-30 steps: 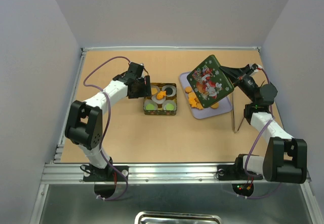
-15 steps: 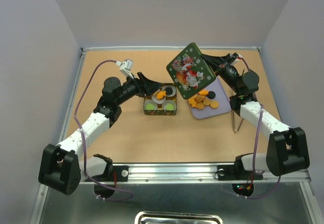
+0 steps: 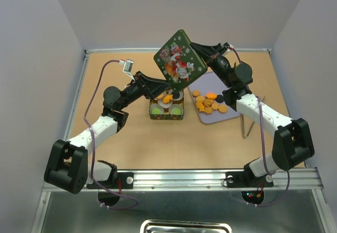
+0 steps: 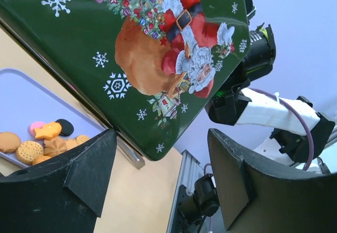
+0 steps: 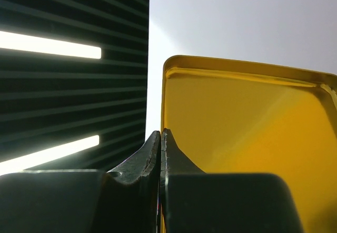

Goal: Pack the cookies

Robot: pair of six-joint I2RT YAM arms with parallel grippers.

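Note:
A green Christmas tin lid [image 3: 179,56] hangs tilted in the air above the open tin [image 3: 167,110]. My right gripper [image 3: 197,48] is shut on its right rim, and the right wrist view shows the lid's yellow inside [image 5: 242,133] beside the closed jaws [image 5: 160,135]. The tin holds paper cups with orange and green cookies [image 3: 167,99]. More cookies [image 3: 209,103] lie on a purple tray [image 3: 210,118]. My left gripper [image 3: 166,88] stands open and empty just under the lid; in its wrist view the lid's corner [image 4: 158,48] sits above the spread fingers [image 4: 160,135], and the tray's cookies [image 4: 47,141] are at the left.
A thin metal tool [image 3: 245,125] lies on the table right of the tray. The right arm [image 4: 263,106] shows behind the lid in the left wrist view. Walls close the table on three sides.
My right arm has carried the lid left and upward, from over the tray to above the tin. My left arm has risen from beside the tin toward the lid, its gripper opening slightly wider.

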